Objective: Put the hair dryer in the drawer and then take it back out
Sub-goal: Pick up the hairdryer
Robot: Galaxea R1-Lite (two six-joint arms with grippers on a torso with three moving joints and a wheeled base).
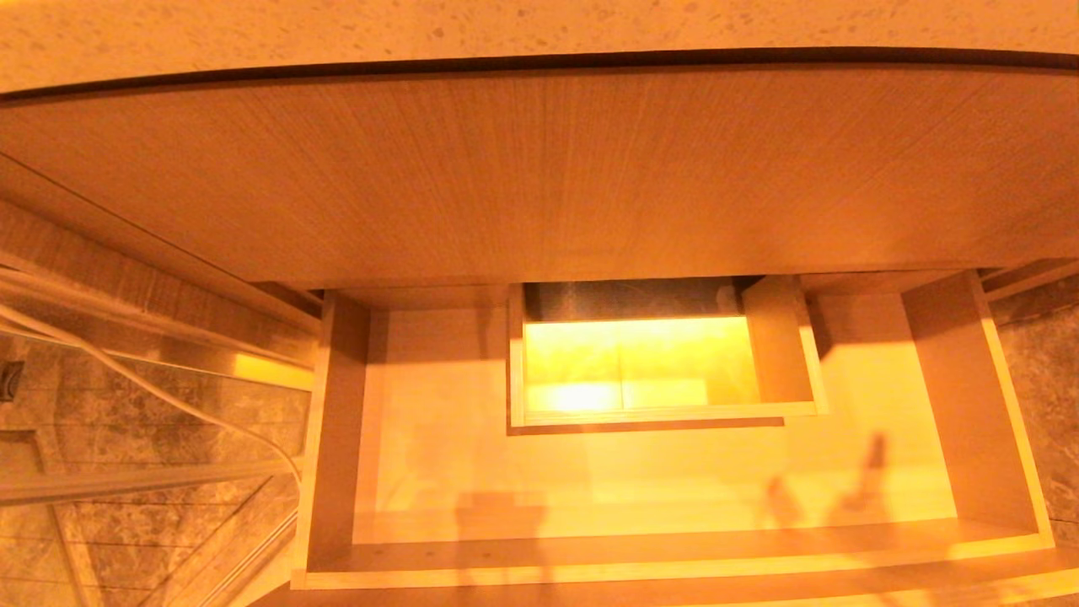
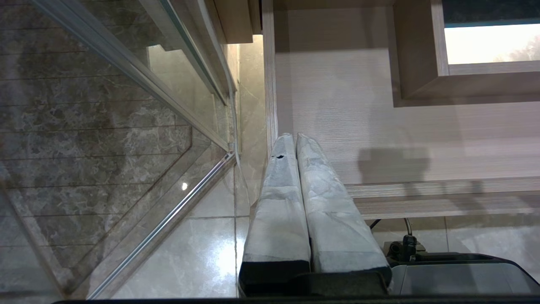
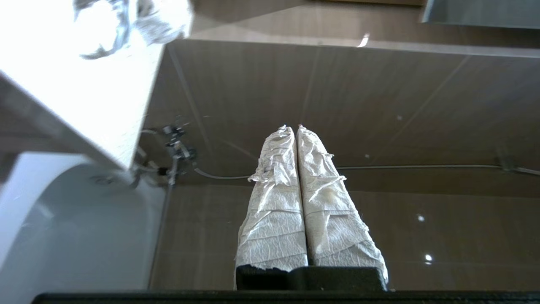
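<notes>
Wood-grain drawer [image 1: 337,438], wide and shallow, stands pulled out below me in the head view, its pale floor bare where I can see it, with a boxed rectangular cut-out [image 1: 657,417] at mid-back framing a brightly lit patch beneath. Above the drawer sits a taller wood panel [image 1: 539,177], and over that a speckled countertop edge [image 1: 506,29]. To my left of the drawer: a glass partition with metal rails [image 1: 143,480], a white cord [image 1: 152,392] trailing across it, and dark marbled floor tiles [image 1: 50,539]. Hair dryer: not visible in any of my views, so I cannot say where it is; the drawer's visible interior holds none. Left gripper [image 2: 295,139]: fingers wrapped in pale tape, pressed together with nothing between them, hanging just beside the drawer's left wall and near its front edge, glossy floor tile [image 2: 198,257] under it. Right gripper [image 3: 292,128]: taped fingers likewise clenched tip to tip and empty, pointing at a dark glossy tiled surface [image 3: 379,105] crossed by a thin cable [image 3: 422,167]; a white rounded fixture [image 3: 63,219] and a bright white slab [image 3: 84,84] lie to one side of it. Neither gripper shows in the head view, only shadows on the drawer floor.
</notes>
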